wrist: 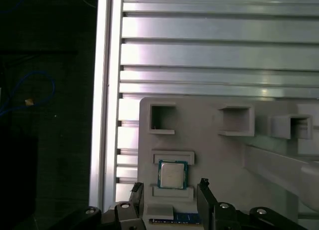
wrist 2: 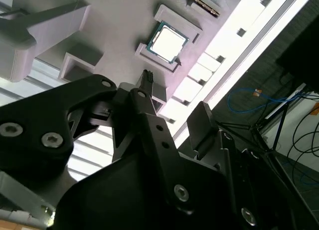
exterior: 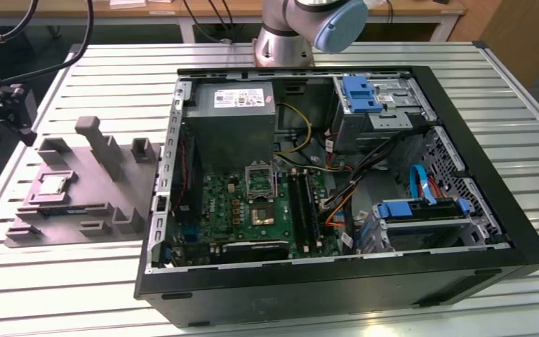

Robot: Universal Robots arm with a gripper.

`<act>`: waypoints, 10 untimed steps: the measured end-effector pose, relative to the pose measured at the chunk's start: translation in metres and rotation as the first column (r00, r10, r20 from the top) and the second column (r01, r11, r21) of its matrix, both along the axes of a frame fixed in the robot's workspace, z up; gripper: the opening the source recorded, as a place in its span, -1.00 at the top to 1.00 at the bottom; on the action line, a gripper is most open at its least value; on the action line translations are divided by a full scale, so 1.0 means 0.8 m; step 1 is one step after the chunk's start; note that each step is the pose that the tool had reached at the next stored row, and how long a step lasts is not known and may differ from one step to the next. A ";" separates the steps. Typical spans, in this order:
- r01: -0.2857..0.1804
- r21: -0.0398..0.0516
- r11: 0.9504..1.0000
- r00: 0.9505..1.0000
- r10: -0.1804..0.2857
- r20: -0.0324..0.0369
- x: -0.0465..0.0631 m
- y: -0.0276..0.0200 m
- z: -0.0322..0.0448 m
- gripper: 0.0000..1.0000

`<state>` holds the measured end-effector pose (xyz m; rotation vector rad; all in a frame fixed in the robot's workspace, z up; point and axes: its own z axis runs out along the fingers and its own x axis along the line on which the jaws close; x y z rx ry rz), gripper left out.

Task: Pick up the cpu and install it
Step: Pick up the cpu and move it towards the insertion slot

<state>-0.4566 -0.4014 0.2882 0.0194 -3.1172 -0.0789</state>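
Gripper: fingers spread apart, empty, hanging over the grey fixture. The cpu, square and flat, sits in the fixture's recess, centred just ahead between the fingertips, untouched. Well apart, the open computer case houses the green motherboard.

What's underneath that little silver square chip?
The cpu lies flat in a shallow seat of the grey fixture, between two raised ridges. The seat's floor right beneath it is covered by the chip itself.
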 end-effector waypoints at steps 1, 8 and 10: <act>0.000 0.000 1.000 1.000 0.000 0.000 0.000 -0.0001 -0.0015 -0.09; -0.009 0.000 1.000 1.000 0.009 -0.002 0.002 -0.0005 -0.0142 -0.09; -0.009 0.000 1.000 1.000 0.009 -0.002 0.002 -0.0005 -0.0171 -0.09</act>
